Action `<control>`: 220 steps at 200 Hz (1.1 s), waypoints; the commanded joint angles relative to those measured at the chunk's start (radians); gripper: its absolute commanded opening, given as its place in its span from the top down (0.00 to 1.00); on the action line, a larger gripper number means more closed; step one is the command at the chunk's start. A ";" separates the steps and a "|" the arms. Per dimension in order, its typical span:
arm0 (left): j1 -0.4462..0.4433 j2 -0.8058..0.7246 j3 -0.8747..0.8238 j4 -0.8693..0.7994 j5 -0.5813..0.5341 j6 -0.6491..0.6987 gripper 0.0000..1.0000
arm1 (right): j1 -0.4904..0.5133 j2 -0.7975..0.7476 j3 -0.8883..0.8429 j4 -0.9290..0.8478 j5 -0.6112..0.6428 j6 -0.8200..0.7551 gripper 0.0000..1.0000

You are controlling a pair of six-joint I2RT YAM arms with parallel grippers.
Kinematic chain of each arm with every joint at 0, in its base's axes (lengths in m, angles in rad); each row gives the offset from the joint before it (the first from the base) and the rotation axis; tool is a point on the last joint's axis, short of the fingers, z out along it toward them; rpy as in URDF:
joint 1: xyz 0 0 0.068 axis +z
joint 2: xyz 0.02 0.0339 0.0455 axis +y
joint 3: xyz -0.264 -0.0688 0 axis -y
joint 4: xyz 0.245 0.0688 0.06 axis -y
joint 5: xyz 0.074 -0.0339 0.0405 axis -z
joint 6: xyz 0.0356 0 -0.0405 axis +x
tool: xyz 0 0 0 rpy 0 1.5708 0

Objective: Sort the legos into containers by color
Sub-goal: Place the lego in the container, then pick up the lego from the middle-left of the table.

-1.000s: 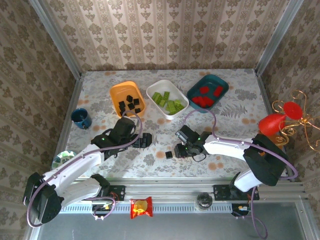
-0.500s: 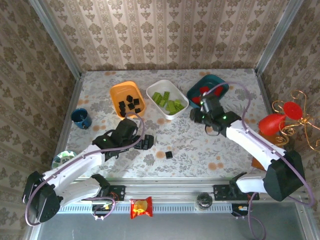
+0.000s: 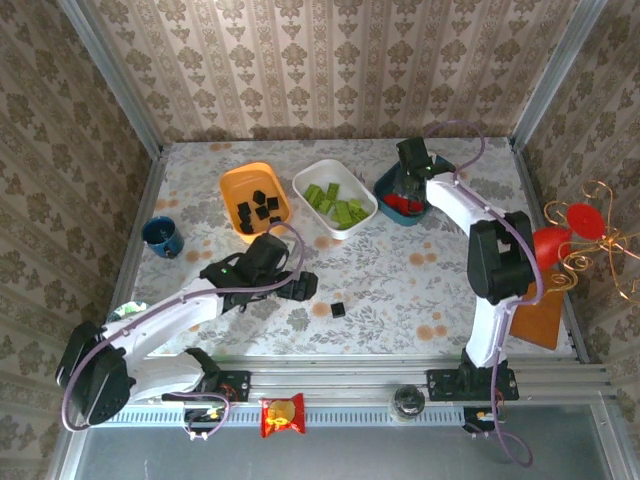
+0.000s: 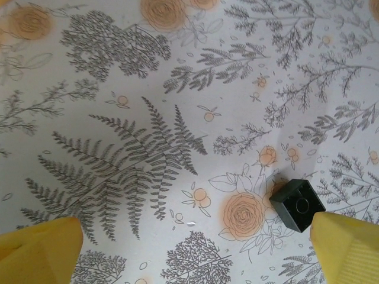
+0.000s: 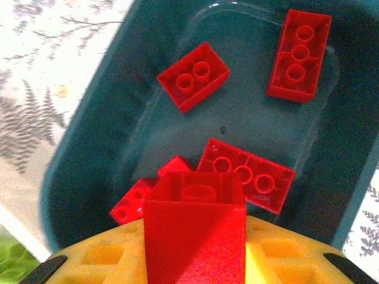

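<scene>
- A dark blue cup stands near the table's left edge.
- The orange tub holds several black bricks.
- The left pincer hangs low over the table in front of the orange tub. Its yellow fingers are spread wide with nothing between them.
- One loose black brick lies on the table just beside the right-hand finger, apart from it.
- The white tub in the middle holds the lime green bricks.
- The teal tub has four or five red bricks on its floor.
- The right pincer is over the teal tub, clamped on a red brick above those inside.
</scene>
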 commanded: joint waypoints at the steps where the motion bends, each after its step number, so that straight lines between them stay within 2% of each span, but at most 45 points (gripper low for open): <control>1: -0.018 0.050 0.047 -0.004 0.031 0.045 0.00 | -0.015 0.058 0.070 -0.093 0.032 -0.016 0.59; 22: -0.031 0.103 0.064 0.003 0.053 0.061 0.00 | -0.022 0.076 0.097 -0.099 -0.030 -0.036 0.36; 42: -0.040 0.152 0.077 0.017 0.078 0.069 0.00 | -0.019 0.009 0.056 -0.063 -0.052 -0.035 0.28; 86: -0.105 0.306 0.151 0.018 0.147 0.112 0.03 | 0.033 -0.233 -0.181 0.039 -0.088 -0.008 0.25; 137: -0.172 0.453 0.224 -0.028 0.143 0.149 0.06 | 0.088 -0.435 -0.427 0.090 -0.091 0.023 0.25; 183: -0.239 0.541 0.300 -0.113 0.105 0.192 0.12 | 0.087 -0.543 -0.491 0.085 -0.086 0.024 0.24; 220: -0.263 0.588 0.318 -0.135 0.091 0.201 0.21 | 0.085 -0.564 -0.513 0.093 -0.075 0.027 0.24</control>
